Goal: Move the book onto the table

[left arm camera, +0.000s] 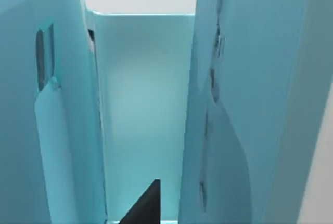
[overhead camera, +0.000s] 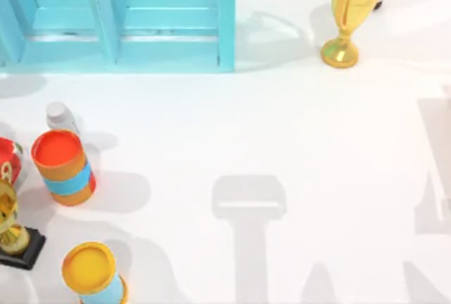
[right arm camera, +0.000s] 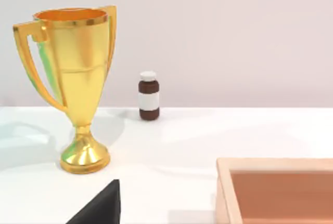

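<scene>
My left gripper (left arm camera: 143,208) faces the shelf (left arm camera: 145,104) — finger gap unclear; blind, I risk striking a divider.

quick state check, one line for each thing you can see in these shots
shelf unit: upright at the table's far left, compartments open toward the front
table: bare across the middle
gold trophy: upright, far side
orange-lidded can: upright, lid on
yellow-lidded can: upright, lid on
white bottle: upright, capped
brown bottle: upright, white cap on
wooden tray: flat on the table, open top
trophy on black base: upright, left edge
</scene>
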Tool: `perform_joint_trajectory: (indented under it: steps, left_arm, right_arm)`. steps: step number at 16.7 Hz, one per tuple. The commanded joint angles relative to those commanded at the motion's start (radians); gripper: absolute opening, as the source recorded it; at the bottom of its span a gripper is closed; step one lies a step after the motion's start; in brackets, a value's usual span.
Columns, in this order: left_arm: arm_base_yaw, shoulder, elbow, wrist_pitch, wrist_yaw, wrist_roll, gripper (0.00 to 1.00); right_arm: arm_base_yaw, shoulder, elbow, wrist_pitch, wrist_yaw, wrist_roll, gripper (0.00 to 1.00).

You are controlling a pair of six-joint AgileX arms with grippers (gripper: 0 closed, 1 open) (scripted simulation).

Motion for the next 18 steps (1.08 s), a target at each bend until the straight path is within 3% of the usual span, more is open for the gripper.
perform_joint_trajectory:
  steps: [5, 18]
  left_arm:
    - [-0.002, 0.01, 0.019, -0.009, -0.003, 0.0, 1.0]
    - [-0.002, 0.01, 0.019, -0.009, -0.003, 0.0, 0.02]
  right_arm:
    - [0.0, 0.0, 0.0, 0.0, 0.0, 0.0, 1.0]
    - [0.0, 0.0, 0.0, 0.0, 0.0, 0.0, 1.0]
